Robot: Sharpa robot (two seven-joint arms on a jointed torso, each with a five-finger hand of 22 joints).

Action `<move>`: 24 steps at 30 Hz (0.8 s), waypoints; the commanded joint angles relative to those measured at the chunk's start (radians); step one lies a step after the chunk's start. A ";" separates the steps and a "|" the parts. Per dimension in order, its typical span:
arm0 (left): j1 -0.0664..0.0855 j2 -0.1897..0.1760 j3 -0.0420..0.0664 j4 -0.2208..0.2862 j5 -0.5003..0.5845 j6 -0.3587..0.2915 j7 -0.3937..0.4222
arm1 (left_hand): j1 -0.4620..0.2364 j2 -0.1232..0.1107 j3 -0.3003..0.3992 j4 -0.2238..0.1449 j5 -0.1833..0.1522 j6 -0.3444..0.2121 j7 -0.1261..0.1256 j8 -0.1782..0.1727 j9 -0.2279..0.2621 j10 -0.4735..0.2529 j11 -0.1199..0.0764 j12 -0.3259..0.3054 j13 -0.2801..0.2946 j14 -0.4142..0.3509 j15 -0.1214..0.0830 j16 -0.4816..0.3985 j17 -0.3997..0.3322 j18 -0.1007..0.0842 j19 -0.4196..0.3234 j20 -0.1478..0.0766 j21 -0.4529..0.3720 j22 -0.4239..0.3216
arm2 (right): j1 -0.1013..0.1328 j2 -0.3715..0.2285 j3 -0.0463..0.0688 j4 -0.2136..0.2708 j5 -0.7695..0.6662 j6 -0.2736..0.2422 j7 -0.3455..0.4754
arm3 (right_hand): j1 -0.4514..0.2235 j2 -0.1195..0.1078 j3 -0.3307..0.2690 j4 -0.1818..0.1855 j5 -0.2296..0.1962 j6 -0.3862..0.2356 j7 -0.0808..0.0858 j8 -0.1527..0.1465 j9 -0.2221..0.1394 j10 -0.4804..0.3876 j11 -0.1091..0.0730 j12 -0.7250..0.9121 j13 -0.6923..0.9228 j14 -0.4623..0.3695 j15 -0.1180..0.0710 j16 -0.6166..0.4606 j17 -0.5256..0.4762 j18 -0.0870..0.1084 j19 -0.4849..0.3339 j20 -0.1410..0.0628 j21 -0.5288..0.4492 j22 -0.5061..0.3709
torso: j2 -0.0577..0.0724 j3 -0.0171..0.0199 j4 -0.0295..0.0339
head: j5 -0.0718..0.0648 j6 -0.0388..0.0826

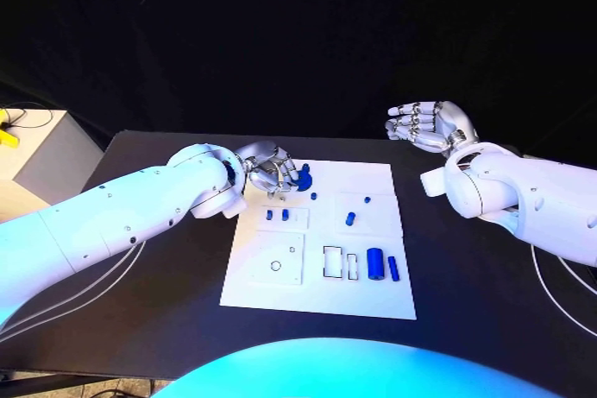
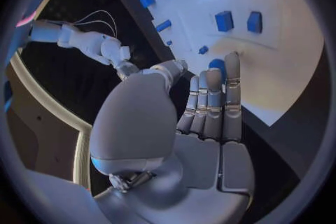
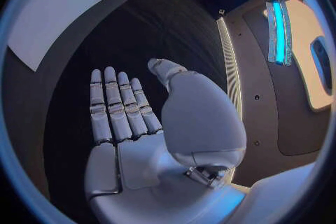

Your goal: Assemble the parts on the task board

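Note:
The white task board [image 1: 321,290] lies mid-table with several blue parts on it. My left hand [image 1: 272,169] hovers over its far left corner, fingers partly curled and close together [image 2: 213,101]. Their tips reach a round blue part [image 1: 303,180] [image 2: 217,63]; no grip on it shows. Two small blue blocks [image 1: 278,214] [image 2: 224,21] stand just nearer me. A large blue cylinder [image 1: 374,262] and a slimmer one [image 1: 393,268] lie at the near right. My right hand [image 1: 430,126] [image 3: 122,109] is raised off the board's far right, open and holding nothing.
A square inset with a ring outline [image 1: 279,258] and rectangular slots [image 1: 334,262] mark the board's near half. Small blue pieces [image 1: 351,217] sit mid-board. A pale cabinet [image 1: 44,161] stands beyond the table's left edge. Black tabletop [image 1: 473,286] surrounds the board.

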 commanded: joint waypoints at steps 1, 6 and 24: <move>0.000 0.021 -0.012 -0.020 -0.206 -0.137 0.191 | 0.010 -0.009 -0.004 -0.015 -0.006 0.017 -0.004 -0.030 -0.041 0.019 -0.007 -0.031 -0.037 -0.004 -0.003 -0.005 -0.025 0.014 0.002 -0.003 -0.012 -0.008 | 0.000 0.001 0.000 0.000 -0.001 0.010 0.009 | -0.003 0.005 0.001 -0.006 0.006 0.009 0.072 -0.005 -0.001 0.009 0.001 -0.004 0.000 0.000 -0.001 -0.001 -0.001 0.005 -0.005 0.000 -0.001 -0.001 | 0.002 -0.0015 -0.0002 | -0.008 0.000; 0.000 0.073 -0.039 -0.073 -0.319 -0.184 0.239 | 0.032 -0.006 0.000 -0.042 -0.003 0.042 -0.011 -0.071 -0.091 0.036 -0.007 -0.065 -0.079 -0.001 -0.005 0.001 -0.050 0.014 0.010 -0.009 -0.006 -0.004 | 0.000 0.004 0.000 0.000 -0.002 0.010 0.010 | -0.001 0.006 0.002 -0.008 0.006 0.011 0.071 -0.005 -0.001 0.009 0.001 -0.004 0.000 0.001 -0.001 -0.001 -0.002 0.005 -0.004 0.000 -0.001 -0.001 | 0.003 -0.0022 -0.0018 | -0.012 0.000; 0.004 0.190 -0.077 -0.181 -0.589 -0.070 0.126 | 0.025 -0.014 -0.032 -0.078 -0.022 0.064 -0.024 -0.129 -0.160 -0.035 -0.008 -0.117 -0.148 0.022 -0.016 0.080 -0.089 0.015 0.021 -0.013 0.040 0.031 | 0.000 0.010 0.000 0.002 -0.003 0.012 0.009 | 0.000 0.006 0.004 -0.009 0.005 0.012 0.072 -0.005 -0.001 0.010 0.001 -0.005 0.000 0.001 -0.002 -0.001 -0.003 0.005 -0.004 0.000 -0.001 0.000 | 0.008 -0.0004 -0.0071 | -0.017 0.000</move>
